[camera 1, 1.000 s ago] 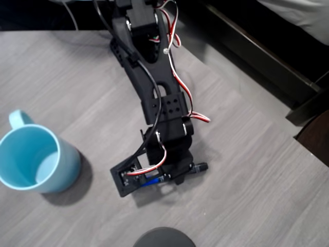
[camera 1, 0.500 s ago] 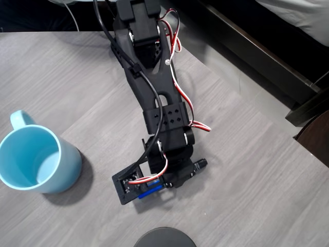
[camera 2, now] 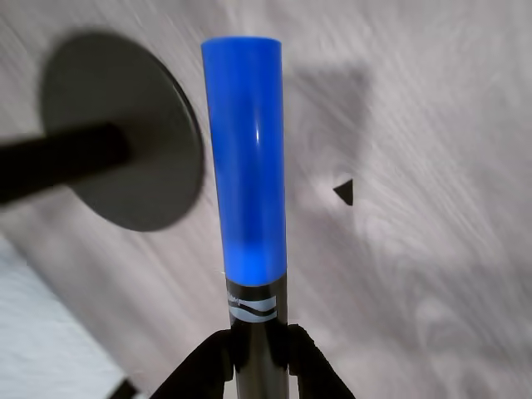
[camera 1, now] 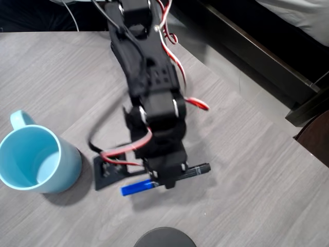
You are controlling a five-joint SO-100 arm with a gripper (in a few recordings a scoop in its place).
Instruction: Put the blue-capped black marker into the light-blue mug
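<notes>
Blue-capped black marker (camera 2: 249, 208) clamped in hand (camera 2: 258, 353).

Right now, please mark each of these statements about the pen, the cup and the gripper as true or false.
1. The gripper is shut on the marker. True.
2. The marker is already inside the mug. False: it is held beside the mug, to its right in the overhead view.
3. The fingers hold the marker by its blue cap. False: they clamp the black barrel just below the cap.
4. The mug stands upright with its opening up. True.
5. The mug holds another pen. False: its inside looks empty.
</notes>
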